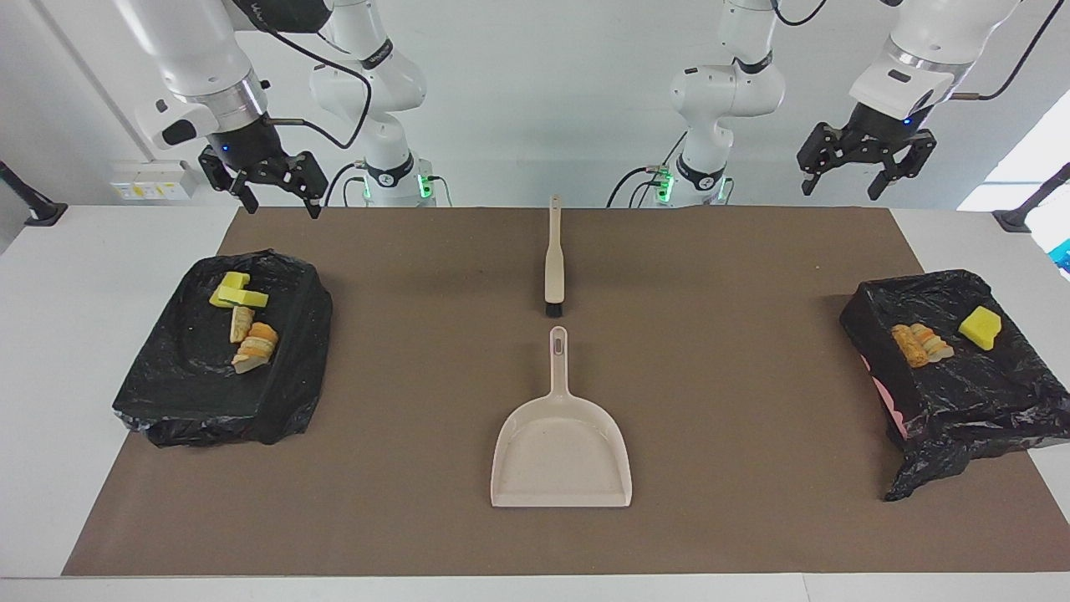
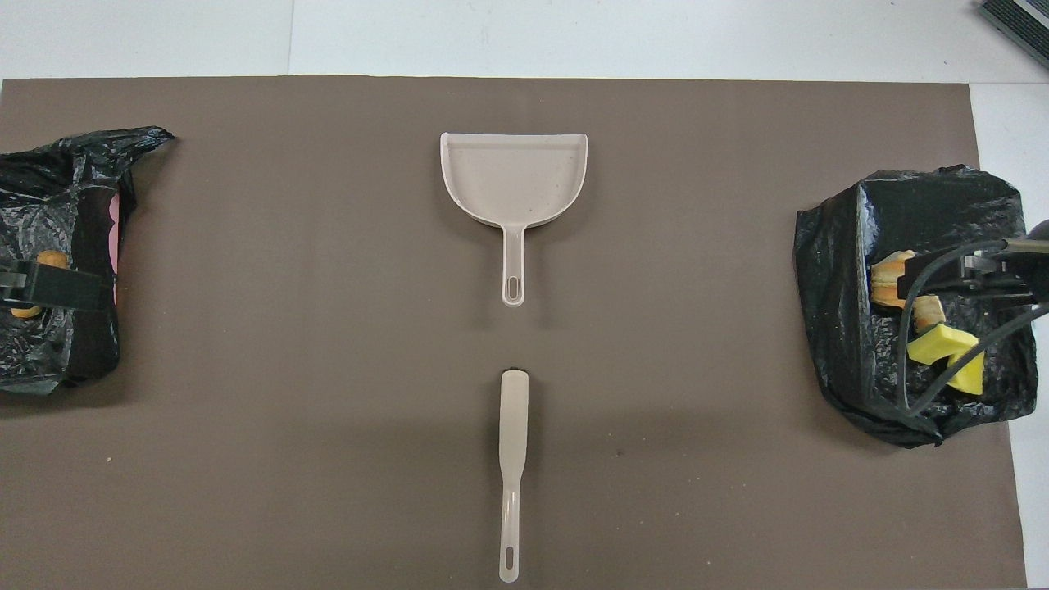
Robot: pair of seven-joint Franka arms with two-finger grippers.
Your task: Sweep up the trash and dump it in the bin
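Going across the facing view, the right gripper [image 1: 274, 191] is hanging wide and empty at 12 o'clock of a black-bagged bin [image 1: 167, 393] holding 2 yellow sponge bits [image 1: 236, 292] and tan lumps [image 1: 252, 341]. The brush [image 1: 552, 259] is lying at 12 o'clock of the empty dustpan [image 1: 560, 456] mid-mat. The left gripper [image 1: 865, 164] is hanging wide and empty over the second bin [image 1: 986, 393], which is holding the remaining trash [image 1: 980, 326], so the task is looking finished.

Two glossy white arms with rounded joints and dark grey bands. Black cables loop along each. Small green lights glow at both bases, upper middle of the frame. Each silver wrist ring carries a black pincer, the left pincer [image 1: 863, 171] and the right pincer [image 1: 264, 182], lit by a tiny blue light.
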